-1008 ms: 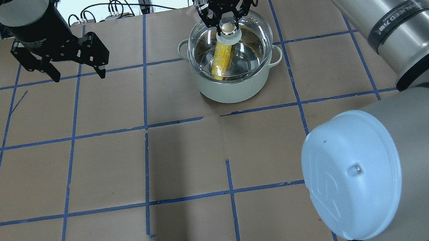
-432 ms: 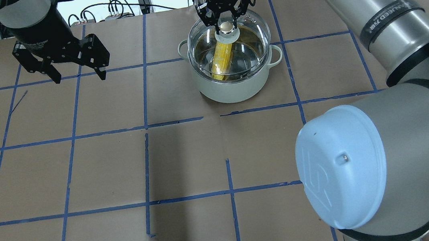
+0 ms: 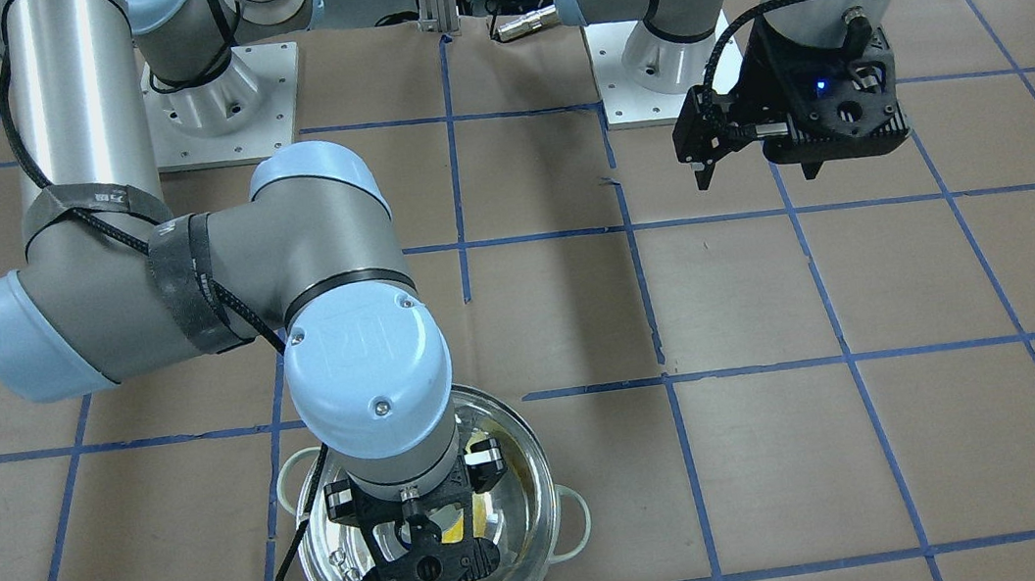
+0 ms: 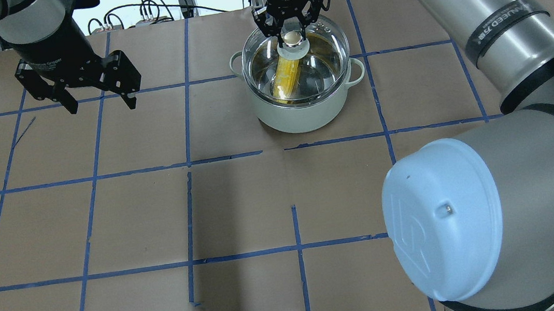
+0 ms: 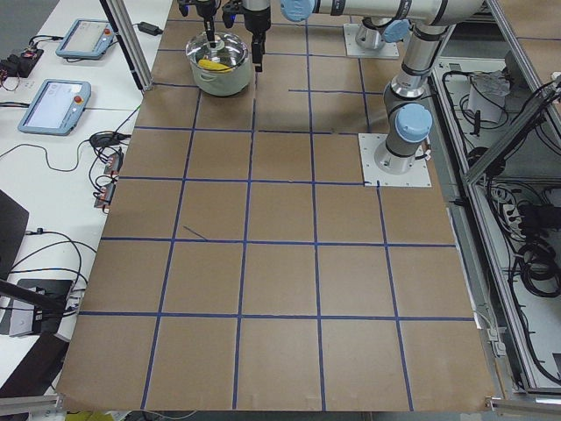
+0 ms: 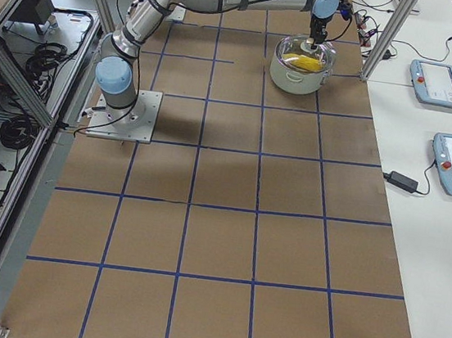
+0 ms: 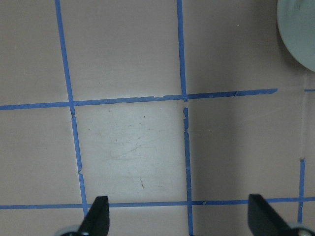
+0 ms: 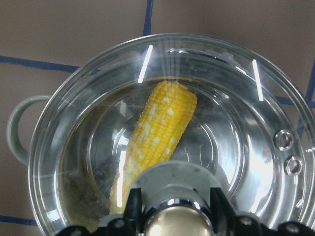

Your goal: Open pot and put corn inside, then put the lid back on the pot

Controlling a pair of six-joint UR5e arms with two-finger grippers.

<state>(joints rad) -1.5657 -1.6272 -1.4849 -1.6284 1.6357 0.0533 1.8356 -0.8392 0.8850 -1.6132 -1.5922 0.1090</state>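
The pot [image 4: 303,113], pale green outside and shiny inside, stands at the far middle of the table. The yellow corn [image 4: 286,78] lies inside it, seen through the glass in the right wrist view [image 8: 157,132]. The clear lid [image 4: 327,50] sits level over the pot's mouth; I cannot tell whether it rests on the rim. My right gripper [image 4: 293,36] is shut on the lid's knob [image 8: 173,221], fingers on both sides. My left gripper [image 4: 102,105] is open and empty, above bare table left of the pot; its fingertips show in the left wrist view [image 7: 179,216].
Brown paper with blue tape lines [image 4: 179,125] covers the table. Cables and plugs [image 4: 161,7] lie beyond the far edge. The pot's edge [image 7: 300,29] shows at the top right of the left wrist view. The arm bases [image 3: 219,110] stand at the robot's side.
The lid and right gripper have hardly shifted over the pot. The right arm's elbow moved a little. The left gripper barely moved, still open.
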